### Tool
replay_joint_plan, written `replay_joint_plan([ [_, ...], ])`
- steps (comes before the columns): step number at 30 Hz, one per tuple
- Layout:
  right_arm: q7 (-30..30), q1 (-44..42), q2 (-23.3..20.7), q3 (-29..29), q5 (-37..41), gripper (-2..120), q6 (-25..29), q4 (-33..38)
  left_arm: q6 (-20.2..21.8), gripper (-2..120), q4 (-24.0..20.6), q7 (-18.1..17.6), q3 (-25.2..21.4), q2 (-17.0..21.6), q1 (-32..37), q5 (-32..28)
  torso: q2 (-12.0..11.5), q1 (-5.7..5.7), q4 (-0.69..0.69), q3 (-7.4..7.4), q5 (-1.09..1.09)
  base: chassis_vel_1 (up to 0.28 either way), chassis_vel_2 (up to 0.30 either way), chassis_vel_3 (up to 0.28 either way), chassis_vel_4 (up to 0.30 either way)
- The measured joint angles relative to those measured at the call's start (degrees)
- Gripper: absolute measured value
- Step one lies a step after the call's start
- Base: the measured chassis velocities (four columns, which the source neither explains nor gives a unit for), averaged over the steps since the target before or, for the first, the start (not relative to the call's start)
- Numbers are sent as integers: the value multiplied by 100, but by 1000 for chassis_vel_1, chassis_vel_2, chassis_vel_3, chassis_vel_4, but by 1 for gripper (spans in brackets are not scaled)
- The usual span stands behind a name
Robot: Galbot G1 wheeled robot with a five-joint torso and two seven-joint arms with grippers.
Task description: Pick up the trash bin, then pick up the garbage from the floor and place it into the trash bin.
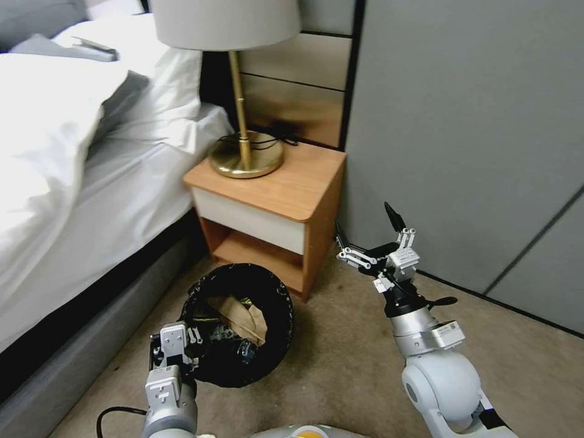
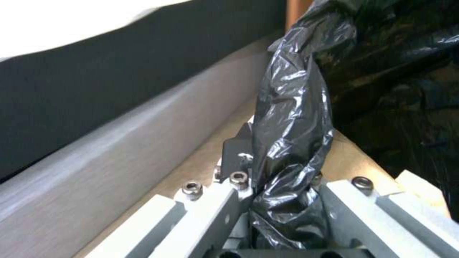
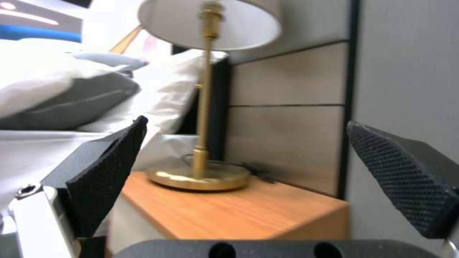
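Observation:
The trash bin (image 1: 281,304), lined with a crinkly black bag, is in front of the nightstand with its mouth tilted toward me. Garbage lies inside it: a brown paper bag (image 1: 244,316) and some small shiny bits beside it. My left gripper (image 1: 182,348) is shut on the bin's near left rim. In the left wrist view the folded black bag rim (image 2: 292,118) is pinched between the fingers (image 2: 237,150). My right gripper (image 1: 362,214) is raised to the right of the nightstand, open and holding nothing. Its two black pads (image 3: 107,172) stand wide apart.
A wooden nightstand (image 1: 292,182) with a brass lamp (image 1: 246,155) stands just behind the bin. The bed (image 1: 79,182) and its grey base run along the left. A grey wall panel (image 1: 462,134) closes the right. Bare beige carpet (image 1: 347,365) lies between my arms.

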Motion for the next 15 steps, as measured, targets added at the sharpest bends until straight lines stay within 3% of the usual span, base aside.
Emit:
replay_joint_plan([
  [15,19,-1129,45,-229,-619,100,296,551,0,1,2,-2,0,0,0,0,0,0,0,0,0,132,123,126,120],
])
